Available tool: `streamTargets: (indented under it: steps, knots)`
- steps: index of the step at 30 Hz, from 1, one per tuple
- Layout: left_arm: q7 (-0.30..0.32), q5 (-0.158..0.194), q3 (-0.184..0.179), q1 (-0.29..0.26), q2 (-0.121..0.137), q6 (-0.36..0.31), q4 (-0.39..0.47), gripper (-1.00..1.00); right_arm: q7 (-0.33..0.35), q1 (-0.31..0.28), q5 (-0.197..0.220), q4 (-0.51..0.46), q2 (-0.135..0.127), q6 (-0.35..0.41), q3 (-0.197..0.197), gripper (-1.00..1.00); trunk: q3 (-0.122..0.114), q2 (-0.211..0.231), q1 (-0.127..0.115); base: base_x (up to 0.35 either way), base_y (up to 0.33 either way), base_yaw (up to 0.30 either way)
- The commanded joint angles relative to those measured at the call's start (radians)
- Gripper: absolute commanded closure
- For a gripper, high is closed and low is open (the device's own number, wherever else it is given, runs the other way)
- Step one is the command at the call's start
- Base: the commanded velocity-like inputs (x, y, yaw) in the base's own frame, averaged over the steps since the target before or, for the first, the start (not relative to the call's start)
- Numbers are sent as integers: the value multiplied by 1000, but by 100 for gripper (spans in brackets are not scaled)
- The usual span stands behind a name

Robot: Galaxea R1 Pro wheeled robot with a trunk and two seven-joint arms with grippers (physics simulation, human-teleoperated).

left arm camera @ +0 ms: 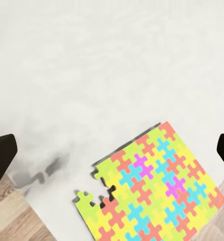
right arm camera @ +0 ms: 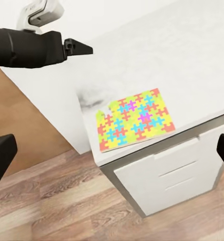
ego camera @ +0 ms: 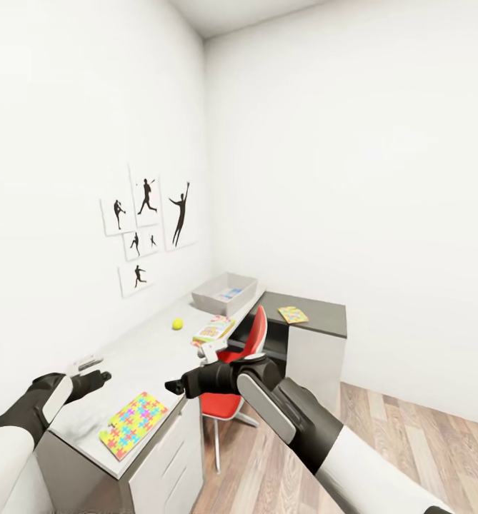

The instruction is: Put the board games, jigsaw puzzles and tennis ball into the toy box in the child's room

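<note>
A multicoloured jigsaw puzzle (ego camera: 133,425) (left arm camera: 152,193) (right arm camera: 134,120) lies flat near the front end of the long pale table (ego camera: 146,357). My left gripper (ego camera: 99,377) (left arm camera: 112,150) hovers open above the table just beside the puzzle. My right gripper (ego camera: 174,386) (right arm camera: 112,153) hangs open off the table's edge, higher up, with nothing in it. Farther along sit the tennis ball (ego camera: 177,323) and a board game (ego camera: 213,329) with a white colourful cover. The toy box (ego camera: 208,290) stands at the far end, with a light blue flat box (ego camera: 229,293) inside.
A lower dark grey desk (ego camera: 324,314) joins the far end at right and carries a second puzzle square (ego camera: 293,314). A red chair (ego camera: 231,375) stands against the table's side. Black sports pictures (ego camera: 149,228) hang on the left wall. Wood floor (ego camera: 381,435) lies at right.
</note>
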State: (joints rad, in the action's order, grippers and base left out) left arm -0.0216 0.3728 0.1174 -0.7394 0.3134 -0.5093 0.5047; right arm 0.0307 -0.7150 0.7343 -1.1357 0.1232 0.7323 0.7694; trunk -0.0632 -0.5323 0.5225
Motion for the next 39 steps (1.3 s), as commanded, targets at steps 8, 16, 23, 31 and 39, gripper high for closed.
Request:
streamTargets:
  steps: [8,16,23,31,39]
  knots:
    - [-3,8,2,0,-5,26,1,-100,8,0,3,-4,-29,3,-12,-100,13,-1,0,0,0,51]
    - [-2,7,2,0,-11,29,2,-100,9,0,4,-3,-38,4,-38,-100,26,-1,0,0,0,-71]
    - [-2,7,2,0,-16,29,2,-100,9,0,4,-3,-39,4,-41,-100,36,-1,0,0,0,-127]
    - [-3,6,1,0,-31,32,2,-100,9,0,4,-3,-39,4,-41,-100,48,-1,0,0,0,-133]
    - [-2,6,0,0,-33,45,2,-100,9,0,4,-4,-39,4,-39,-100,60,-1,0,0,0,-133]
